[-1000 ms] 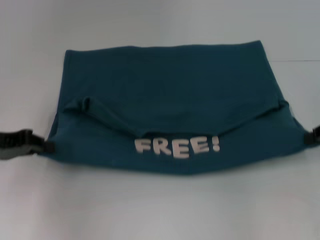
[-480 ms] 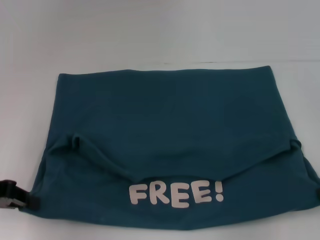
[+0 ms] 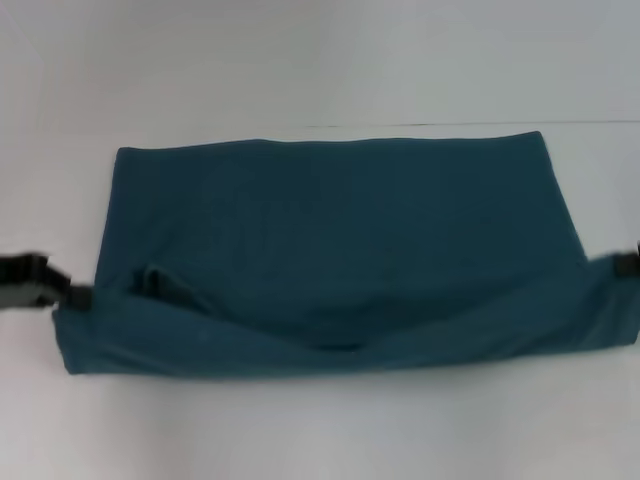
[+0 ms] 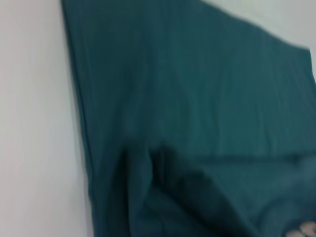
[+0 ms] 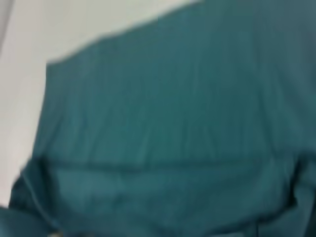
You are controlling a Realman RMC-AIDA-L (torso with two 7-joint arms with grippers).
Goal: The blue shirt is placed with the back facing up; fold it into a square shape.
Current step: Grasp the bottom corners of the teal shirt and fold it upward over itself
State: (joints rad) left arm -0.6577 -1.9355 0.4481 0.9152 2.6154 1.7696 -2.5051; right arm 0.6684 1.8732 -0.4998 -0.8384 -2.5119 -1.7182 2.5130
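The blue shirt point(image 3: 340, 230) lies on the white table as a wide teal band, its near part doubled over into a thick fold along the front. My left gripper point(image 3: 80, 296) is at the fold's left end and my right gripper point(image 3: 622, 265) at its right end, each shut on a corner of the cloth. The left wrist view is filled by the blue shirt point(image 4: 197, 98) with a crease and a scrap of pale print point(image 4: 303, 229) at one corner. In the right wrist view the blue shirt point(image 5: 187, 123) fills almost everything, and no fingers show.
Bare white table point(image 3: 300, 60) shows around much of the cloth, with a wide strip beyond it and another strip point(image 3: 320, 430) in front. A faint seam line in the table runs behind the shirt's far right corner.
Both grippers have moved the near flap a little up and away from me. The white FREE! lettering seen earlier is now hidden in the head view, and the shirt looks shorter front to back.
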